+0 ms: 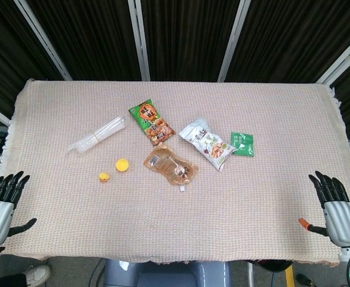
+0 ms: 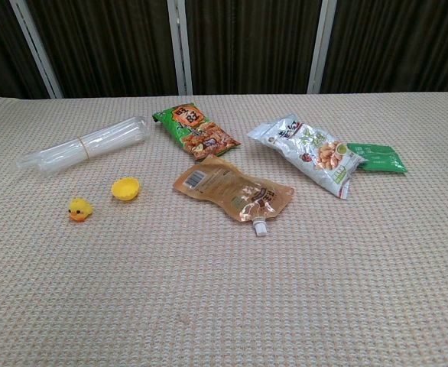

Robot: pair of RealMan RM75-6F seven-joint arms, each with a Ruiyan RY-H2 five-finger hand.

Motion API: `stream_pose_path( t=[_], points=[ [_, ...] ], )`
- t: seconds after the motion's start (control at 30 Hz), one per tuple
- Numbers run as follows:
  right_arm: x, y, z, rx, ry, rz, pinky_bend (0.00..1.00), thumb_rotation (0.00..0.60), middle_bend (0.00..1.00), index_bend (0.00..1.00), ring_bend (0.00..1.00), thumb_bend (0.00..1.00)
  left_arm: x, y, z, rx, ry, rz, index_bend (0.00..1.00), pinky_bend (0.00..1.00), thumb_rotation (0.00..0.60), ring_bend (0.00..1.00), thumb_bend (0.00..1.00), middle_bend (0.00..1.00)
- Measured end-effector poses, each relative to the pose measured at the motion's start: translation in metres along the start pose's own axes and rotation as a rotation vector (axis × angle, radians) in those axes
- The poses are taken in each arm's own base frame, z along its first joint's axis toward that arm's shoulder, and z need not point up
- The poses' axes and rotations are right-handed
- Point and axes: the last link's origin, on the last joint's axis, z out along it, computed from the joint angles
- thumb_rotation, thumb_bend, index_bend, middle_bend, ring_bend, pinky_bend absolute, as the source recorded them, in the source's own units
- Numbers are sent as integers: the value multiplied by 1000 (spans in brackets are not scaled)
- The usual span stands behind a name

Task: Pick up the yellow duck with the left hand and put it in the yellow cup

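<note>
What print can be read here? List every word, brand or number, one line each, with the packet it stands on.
None reads clearly.
Green snack bag: large orange characters, too blurred.
White snack bag: print too small.
Brown spout pouch: barcode label, unreadable.
Small green packet: white print, too small.
Clear plastic cup stack, yellow duck, yellow cup: no text.

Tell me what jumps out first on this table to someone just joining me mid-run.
The bright snack packs clustered mid-table: a green bag, a brown spouted pouch and a white bag. Left of them sit the small yellow duck and yellow cup, apart. The left hand and right hand rest open at the near corners.
</note>
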Motion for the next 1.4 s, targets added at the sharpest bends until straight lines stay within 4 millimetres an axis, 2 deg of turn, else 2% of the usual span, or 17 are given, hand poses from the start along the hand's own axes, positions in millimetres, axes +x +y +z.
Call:
stream_pose_path(
  t=[0.7,0.87,1.0,1.1,1.2,1.4],
  points=[
    [0,0,0,-1,-3,5,0,600,0,27,0,10,-1,1,1,-7,-7,3,0,0,600,0,52,0],
    [0,1,-1,-4,-4,11,0,600,0,27,0,10,-2,4,7,-16,-15,11,0,0,600,0,55,0],
    [0,0,-1,-2,-9,15,0,600,0,27,0,10,-3,10,19,-25,-34,14,23,0,600,0,76,0],
    [0,0,-1,-3,-9,17,0,600,0,27,0,10,-4,16,31,-31,-48,24,108,0,600,0,147,0],
    [0,0,-1,-4,-13,20,0,600,0,27,0,9,-6,23,45,-37,-67,32,195,0,600,0,166,0],
    [-1,0,1,-4,-19,25,0,600,0,27,0,10,-14,43,81,-45,-111,53,294,0,600,0,178,0]
  ],
)
